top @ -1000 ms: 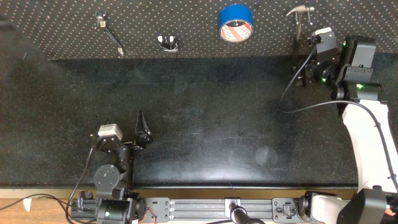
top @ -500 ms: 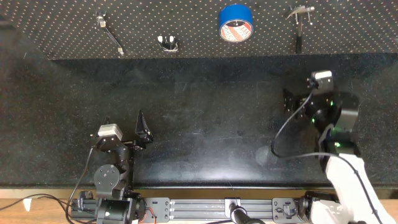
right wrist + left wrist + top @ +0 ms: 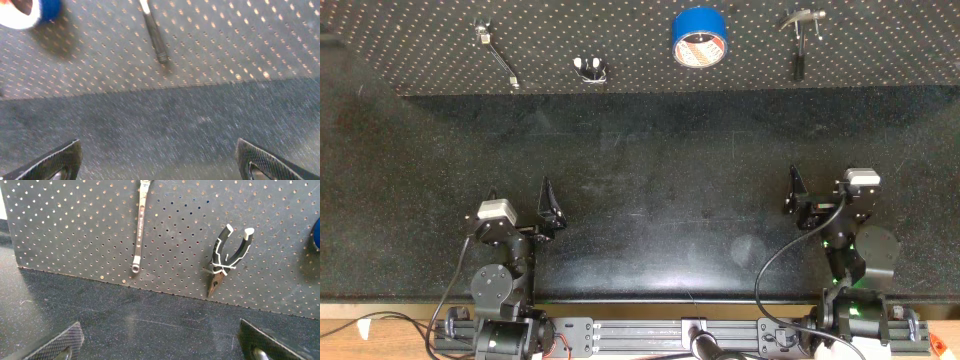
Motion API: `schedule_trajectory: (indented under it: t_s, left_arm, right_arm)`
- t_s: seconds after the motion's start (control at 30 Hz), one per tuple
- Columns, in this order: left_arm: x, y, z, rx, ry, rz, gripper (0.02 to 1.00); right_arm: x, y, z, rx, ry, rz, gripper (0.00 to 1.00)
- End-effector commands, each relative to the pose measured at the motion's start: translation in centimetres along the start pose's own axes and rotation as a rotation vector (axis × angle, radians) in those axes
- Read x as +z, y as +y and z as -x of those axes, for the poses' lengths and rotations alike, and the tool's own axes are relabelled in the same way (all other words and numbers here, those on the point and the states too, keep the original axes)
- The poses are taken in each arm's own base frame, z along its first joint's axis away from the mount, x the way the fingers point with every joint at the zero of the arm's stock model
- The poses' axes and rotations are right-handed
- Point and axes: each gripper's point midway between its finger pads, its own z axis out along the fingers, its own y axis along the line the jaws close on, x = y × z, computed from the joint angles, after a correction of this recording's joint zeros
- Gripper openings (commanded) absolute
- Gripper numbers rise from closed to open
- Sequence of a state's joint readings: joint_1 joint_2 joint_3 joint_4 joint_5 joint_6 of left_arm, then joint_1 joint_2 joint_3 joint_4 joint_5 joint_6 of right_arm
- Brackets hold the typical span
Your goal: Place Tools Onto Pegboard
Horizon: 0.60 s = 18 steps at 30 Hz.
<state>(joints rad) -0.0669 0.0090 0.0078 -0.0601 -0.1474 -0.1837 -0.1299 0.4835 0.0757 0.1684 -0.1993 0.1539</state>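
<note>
Looking at four tools hanging on the pegboard [image 3: 620,30] at the far edge of the black bench [image 3: 650,150]: a combination wrench [image 3: 498,55] at the left, a pair of black-and-white pliers [image 3: 590,68] near it, a roll of blue tape [image 3: 699,38] past the middle, and a hammer [image 3: 800,45] at the right, head up and handle pointing down.

Finding the left pincer [image 3: 549,207] released, jaws spread wide with nothing between them, sitting low near its own base and facing the wrench and pliers from well apart. Finding the right pincer [image 3: 792,190] released and empty too, near its base, looking toward the hammer handle and the tape.

Judging no tool left on the bench, so probably treating this as the parking step. Doing it well likely means:
- holding both pincers apart and empty,
- staying low and well clear of the board,
- avoiding any sweep toward the hanging handles,
- checking from the wrist views that the hammer and pliers are sitting squarely on their hooks, not tilting or slipping, before calling the job finished.
</note>
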Motion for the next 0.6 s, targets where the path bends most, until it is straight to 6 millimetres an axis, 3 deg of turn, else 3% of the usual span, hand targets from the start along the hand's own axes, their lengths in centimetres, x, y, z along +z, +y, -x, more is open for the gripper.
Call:
schedule_trajectory:
  t_s: [0.03,0.17,0.3,0.43,0.6]
  left_arm:
    - [0.0,0.0,-0.1,-0.002,0.002,-0.003,0.996]
    - [0.0,0.0,-0.1,-0.002,0.002,-0.003,0.996]
    - [0.0,0.0,-0.1,-0.002,0.002,-0.003,0.996]
    - [0.0,0.0,-0.1,-0.002,0.002,-0.003,0.996]
    - [0.0,0.0,-0.1,-0.002,0.002,-0.003,0.996]
  right_arm:
    - [-0.8,-0.5,-1.2,0.004,0.032,-0.061,1.0]
    - [-1.0,-0.4,-1.0,-0.008,-0.043,-0.057,0.998]
    - [-1.5,0.5,0.7,-0.102,-0.116,-0.032,1.0]
    - [-2.0,1.3,-0.9,-0.109,-0.061,0.008,1.0]
    - [-3.0,1.8,1.2,-0.154,-0.166,0.014,1.0]
